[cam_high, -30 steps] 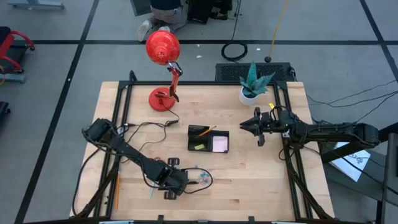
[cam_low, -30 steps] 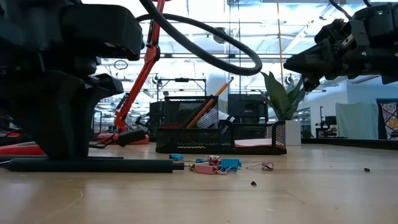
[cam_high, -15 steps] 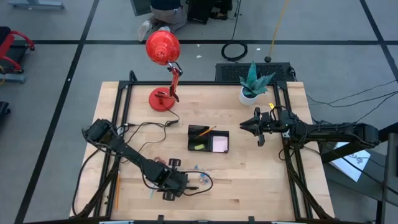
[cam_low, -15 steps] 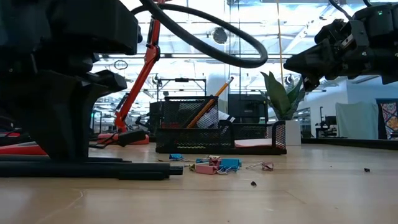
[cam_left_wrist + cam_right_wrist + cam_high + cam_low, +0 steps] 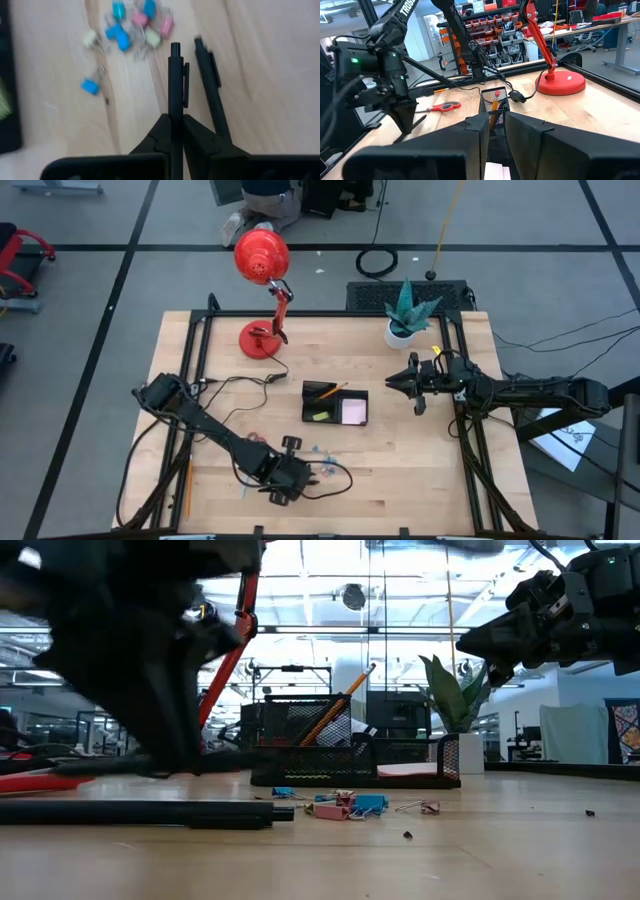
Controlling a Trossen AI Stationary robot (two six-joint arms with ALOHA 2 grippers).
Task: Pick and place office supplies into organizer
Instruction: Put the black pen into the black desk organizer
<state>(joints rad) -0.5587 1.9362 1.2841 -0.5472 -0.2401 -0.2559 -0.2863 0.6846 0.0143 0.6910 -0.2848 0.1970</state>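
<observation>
Left gripper (image 5: 175, 131): we see it pinching a pen (image 5: 175, 80).
Risk: we judge its thin hold may slip.
Right gripper (image 5: 392, 384): nearly closed, idle.

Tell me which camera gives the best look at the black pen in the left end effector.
The left wrist view: the black pen runs straight out from the left end effector, clamped between its fingers. The high view shows only the arm over it; the low view blurs it; the right wrist view shows it distant.

Two black pens (image 5: 176, 85), two orange pencils (image 5: 336, 705), one red-handled scissors (image 5: 445, 106), one organizer (image 5: 335, 404).
</observation>
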